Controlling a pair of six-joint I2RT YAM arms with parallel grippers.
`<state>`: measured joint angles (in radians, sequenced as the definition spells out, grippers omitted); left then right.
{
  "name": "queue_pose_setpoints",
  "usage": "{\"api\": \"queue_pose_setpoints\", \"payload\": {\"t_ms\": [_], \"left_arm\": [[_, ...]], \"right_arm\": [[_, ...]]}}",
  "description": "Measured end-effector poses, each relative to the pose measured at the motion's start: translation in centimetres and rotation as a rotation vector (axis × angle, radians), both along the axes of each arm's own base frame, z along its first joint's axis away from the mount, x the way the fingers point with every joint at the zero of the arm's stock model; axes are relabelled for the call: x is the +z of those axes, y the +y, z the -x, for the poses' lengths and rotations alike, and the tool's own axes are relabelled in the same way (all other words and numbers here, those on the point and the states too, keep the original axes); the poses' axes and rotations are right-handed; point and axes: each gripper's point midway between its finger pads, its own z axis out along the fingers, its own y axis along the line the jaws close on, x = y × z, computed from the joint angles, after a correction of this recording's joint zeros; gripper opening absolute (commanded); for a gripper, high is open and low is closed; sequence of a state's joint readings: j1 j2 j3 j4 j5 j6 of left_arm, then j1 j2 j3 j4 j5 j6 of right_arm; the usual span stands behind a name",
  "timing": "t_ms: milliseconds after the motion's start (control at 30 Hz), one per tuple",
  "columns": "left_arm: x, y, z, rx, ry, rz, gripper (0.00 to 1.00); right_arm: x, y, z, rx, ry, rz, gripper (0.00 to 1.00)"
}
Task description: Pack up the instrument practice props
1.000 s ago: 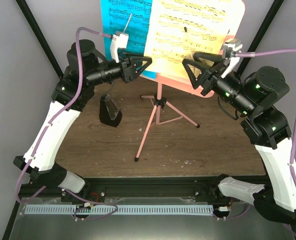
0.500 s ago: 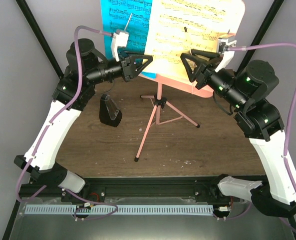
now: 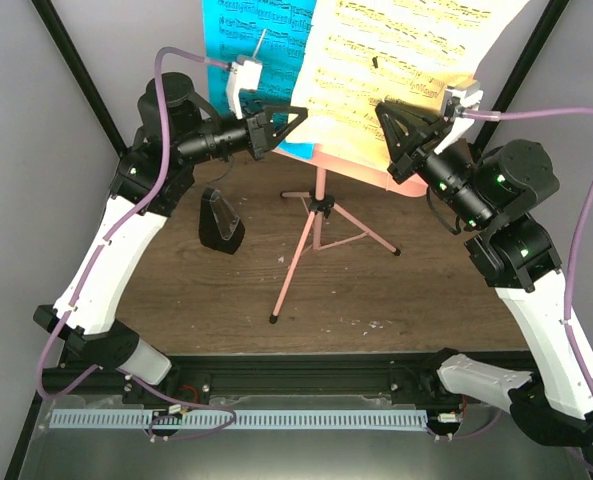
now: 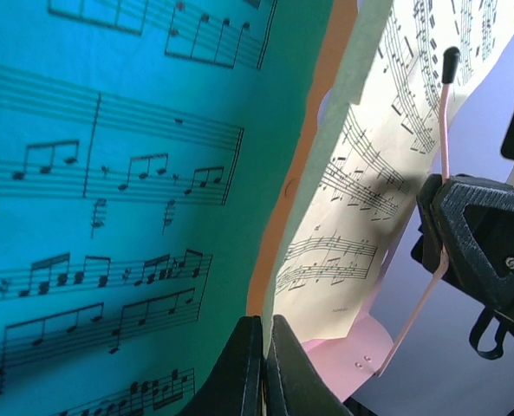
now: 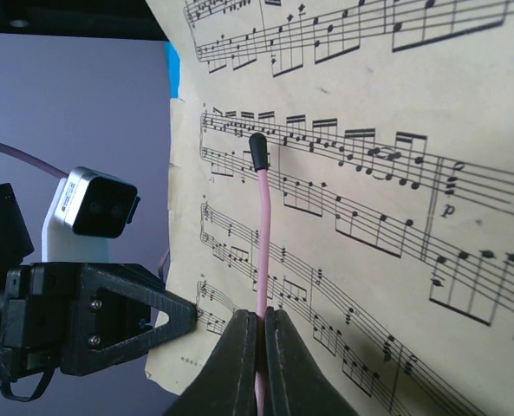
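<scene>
Left gripper [image 4: 263, 325] is closed where cyan page [image 4: 109, 173] meets yellow page [image 4: 361, 173]; its hold is unclear. Right gripper [image 5: 261, 316] pinches the pink wire [image 5: 262, 234] of the stand [image 3: 314, 215], far edge.

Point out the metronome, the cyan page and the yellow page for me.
metronome [image 3: 219, 224], top external view, on its sloped front face.
cyan page [image 4: 109, 173], left wrist view, mid-sheet on the printed staves.
yellow page [image 5: 369, 173], right wrist view, mid-sheet among the printed staves.

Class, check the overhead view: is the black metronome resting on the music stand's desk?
No, the metronome stands on the table, left of the pink music stand.
</scene>
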<state>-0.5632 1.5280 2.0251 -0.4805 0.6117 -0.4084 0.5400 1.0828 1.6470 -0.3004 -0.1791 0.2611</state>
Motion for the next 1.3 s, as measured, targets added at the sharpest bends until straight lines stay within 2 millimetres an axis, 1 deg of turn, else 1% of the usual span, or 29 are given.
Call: {"api": "queue_pose_setpoints", "payload": {"t_ms": [200, 300, 400, 467, 533, 667, 767, 833, 900, 933, 1000, 1100, 1200, 1300], "left_arm": [[0.4, 0.3, 0.2, 0.008, -0.003, 0.001, 0.0], [0.5, 1.4, 0.0, 0.009, 0.003, 0.01, 0.0], [0.2, 4.3, -0.8, 0.053, 0.029, 0.034, 0.0], [-0.6, 6.5, -1.2, 0.101, 0.051, 0.041, 0.0], [-1.4, 8.2, -0.9, 0.134, 0.071, 0.045, 0.0], [-3.5, 11.8, 0.4, 0.204, 0.113, 0.063, 0.0], [-5.0, 14.5, 1.0, 0.263, 0.145, 0.092, 0.0], [-6.1, 15.7, 1.1, 0.288, 0.176, 0.11, 0.0], [-7.2, 16.3, 1.0, 0.292, 0.214, 0.122, 0.0], [-7.7, 16.3, 0.9, 0.287, 0.231, 0.124, 0.0], [-8.4, 16.3, 0.8, 0.283, 0.257, 0.128, 0.0], [-9.0, 16.7, 0.8, 0.299, 0.272, 0.132, 0.0], [-9.6, 17.6, 1.3, 0.354, 0.27, 0.135, 0.0], [-11.2, 18.4, 2.3, 0.419, 0.275, 0.123, 0.0]], "right_arm": [[0.1, -0.2, 0.0, -0.017, -0.044, -0.012, 0.01], [0.2, -0.4, -0.2, -0.032, -0.047, -0.021, 0.01], [0.2, -0.7, -0.4, -0.051, -0.041, -0.032, 0.01], [0.2, -0.9, -0.6, -0.06, -0.034, -0.04, 0.01], [0.1, -1.0, -0.7, -0.069, -0.026, -0.048, 0.01], [0.1, -1.1, -1.0, -0.077, -0.015, -0.06, 0.01], [0.0, -1.1, -1.3, -0.084, -0.009, -0.068, 0.01], [0.0, -1.1, -1.5, -0.085, -0.005, -0.071, 0.01], [-0.1, -1.0, -1.6, -0.084, -0.001, -0.074, 0.01], [-0.1, -1.0, -1.6, -0.083, 0.0, -0.076, 0.03], [-0.1, -1.0, -1.6, -0.083, 0.002, -0.079, 0.1], [-0.1, -1.0, -1.6, -0.082, 0.009, -0.082, 0.16], [-0.4, -0.9, -1.8, -0.081, 0.015, -0.077, 0.25], [-0.5, -0.7, -1.7, -0.071, 0.017, -0.071, 0.35]]}}
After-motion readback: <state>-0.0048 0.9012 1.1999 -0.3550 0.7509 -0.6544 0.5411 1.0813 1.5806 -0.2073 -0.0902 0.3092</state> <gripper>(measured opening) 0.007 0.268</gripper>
